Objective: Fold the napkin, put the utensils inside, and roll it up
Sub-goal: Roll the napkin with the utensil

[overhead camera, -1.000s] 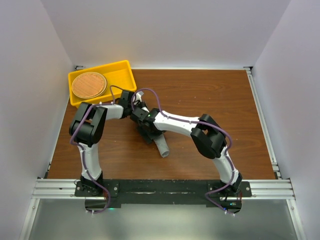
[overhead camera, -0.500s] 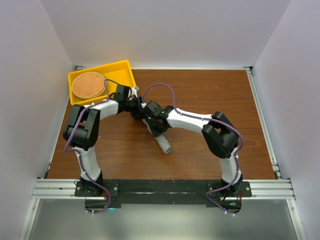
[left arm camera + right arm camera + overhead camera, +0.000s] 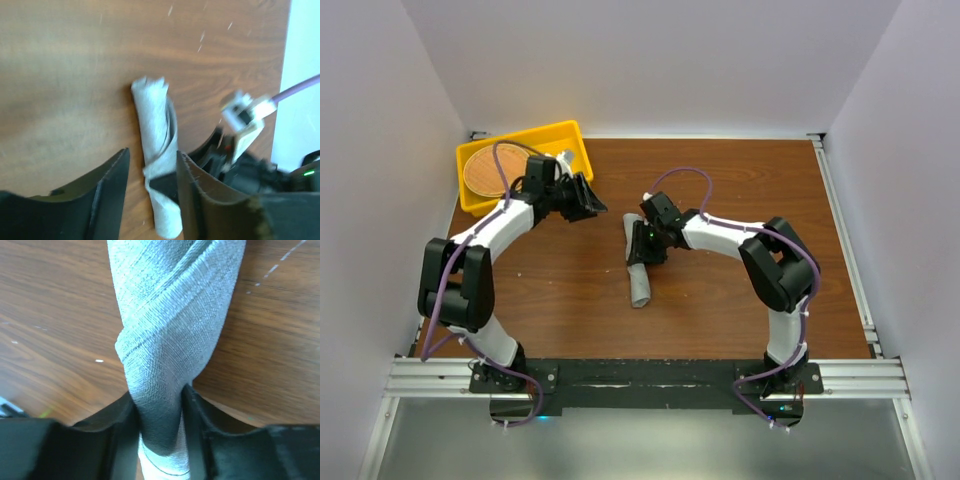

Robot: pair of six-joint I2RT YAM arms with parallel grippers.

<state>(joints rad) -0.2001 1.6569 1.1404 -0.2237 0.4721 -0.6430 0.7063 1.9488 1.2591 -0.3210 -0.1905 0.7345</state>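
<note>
Roll: we find the plain grey fabric napkin (image 3: pixel 638 272) rolled up, lying mid-way across the brown wooden table (image 3: pixel 740 310).
Right gripper (image 3: pixel 642 245): pinching the roll's far part.
Left gripper (image 3: pixel 588 203): jaws apart, empty, beside the yellow plastic tray (image 3: pixel 565 140).
Risk: we judge dragging could unwind the outer wrap.

No readable text, label or number anywhere (left wrist view blurred, perhaps hiding some).
</note>
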